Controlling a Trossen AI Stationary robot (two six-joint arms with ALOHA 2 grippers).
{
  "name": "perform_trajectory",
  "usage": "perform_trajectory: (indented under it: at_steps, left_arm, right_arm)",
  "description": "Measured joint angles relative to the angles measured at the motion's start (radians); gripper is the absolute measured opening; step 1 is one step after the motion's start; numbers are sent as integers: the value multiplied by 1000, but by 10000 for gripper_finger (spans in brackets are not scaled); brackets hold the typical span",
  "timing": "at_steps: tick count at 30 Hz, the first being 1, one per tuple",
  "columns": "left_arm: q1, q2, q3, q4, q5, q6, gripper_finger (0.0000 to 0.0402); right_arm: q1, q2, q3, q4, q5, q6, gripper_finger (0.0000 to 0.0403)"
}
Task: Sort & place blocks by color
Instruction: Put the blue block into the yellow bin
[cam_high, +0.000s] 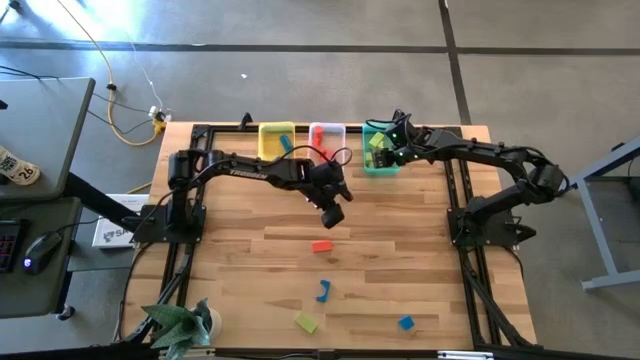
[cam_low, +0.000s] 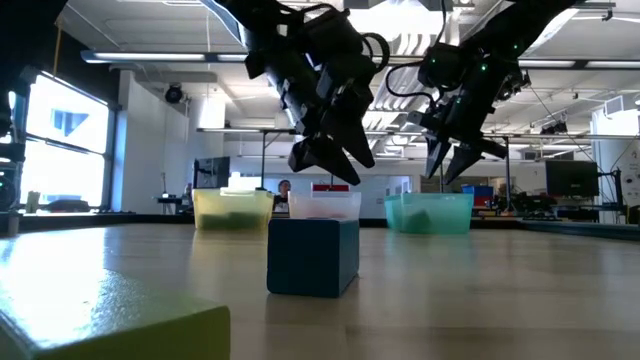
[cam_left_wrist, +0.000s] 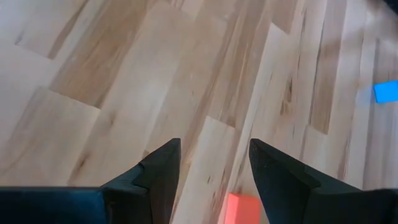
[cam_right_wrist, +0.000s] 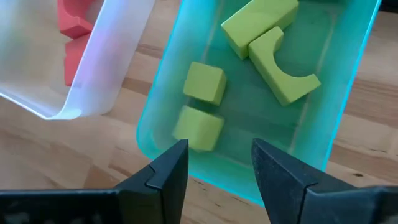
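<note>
We have the right gripper (cam_high: 385, 150) poised over the teal bin (cam_high: 366, 166), its fingers (cam_right_wrist: 163, 174) spread apart with nothing between them, and directly below them in that bin lie four yellow-green blocks (cam_right_wrist: 205, 83): two cubes near the fingertips, a bar and an arch farther along the bin. Just beside the teal bin sits the clear bin (cam_high: 327, 130), where we see red-orange blocks (cam_right_wrist: 74, 25), and beyond that the yellow bin (cam_high: 276, 128) with a blue piece showing inside. The left gripper (cam_high: 331, 212) hangs above the bench (cam_high: 420, 260), out in front of the clear bin, fingers (cam_left_wrist: 158, 171) parted and empty; a red-orange block (cam_high: 321, 245) lies on the wood just below and ahead of those fingertips, not touched. Farther from the bins, toward the bench's front edge, we spot a blue arch (cam_high: 323, 291), a yellow-green block (cam_high: 306, 322) and a blue cube (cam_high: 406, 323), all well apart from both grippers. The bench is pale butcher-block wood with a black frame. At its front corner lies a leafy plant (cam_high: 178, 322); off to the yellow bin's side stands a desk with a mouse (cam_high: 35, 250), and yellow cable (cam_high: 125, 125) trails over the grey floor.
</note>
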Motion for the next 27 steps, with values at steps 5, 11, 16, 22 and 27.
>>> perform_trajectory:
  at_steps: [5,11,16,22,27]
  left_arm:
    - [-31,-14,0,-28,-25,-11,181]
    - [-62,-62,1,-59,-113,-19,181]
    - [-82,-101,1,-126,-179,-65,181]
    - [-126,-137,1,-212,-235,-108,181]
    - [-164,-147,0,-285,-269,-152,181]
  right_arm:
    - [1,-1,0,5,-56,-33,164]
    - [55,-52,0,9,-120,-74,165]
    - [139,-127,1,-2,-141,-72,165]
    - [257,-216,1,-27,-185,-65,165]
    - [367,-267,1,-37,-222,-53,165]
